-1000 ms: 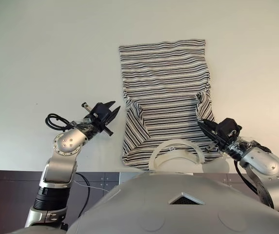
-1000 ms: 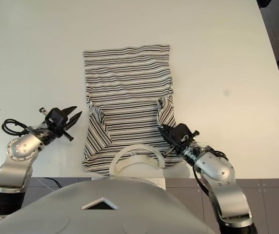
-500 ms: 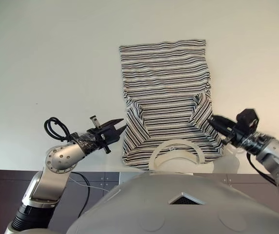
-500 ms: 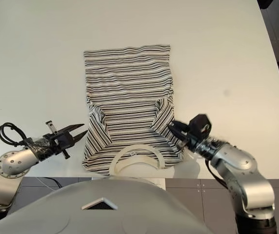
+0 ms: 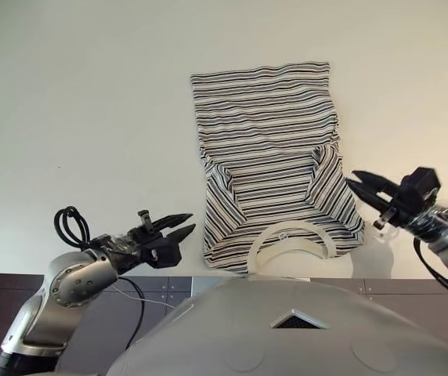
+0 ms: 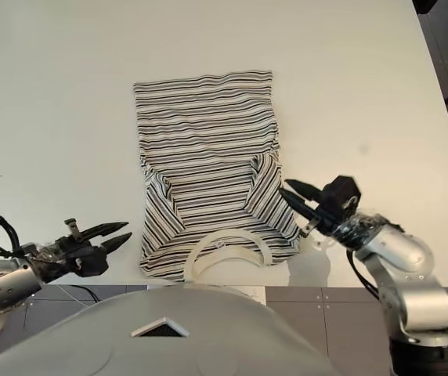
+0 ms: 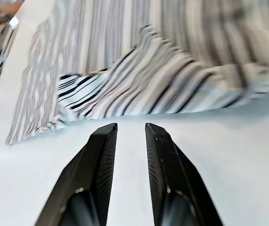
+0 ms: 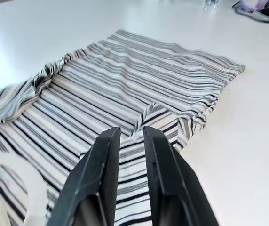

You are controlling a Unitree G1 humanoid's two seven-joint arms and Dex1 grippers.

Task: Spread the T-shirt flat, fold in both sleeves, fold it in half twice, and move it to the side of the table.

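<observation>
Now | T-shirt [image 5: 267, 157] lying sleeves-folded on tabletop [image 5: 91, 117] | left pincer [image 5: 178, 231] and right pincer [image 5: 363, 186] hovering beside its sleeve end, slightly parted, holding nothing | likely soft, limp: pinching corners looking best

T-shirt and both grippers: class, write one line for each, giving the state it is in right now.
T-shirt: spread on the table, both sleeves folded in, not yet folded in half.
Left gripper: fingers open, empty, over the table near the shirt's near left corner.
Right gripper: fingers open, empty, at the shirt's right edge.
</observation>
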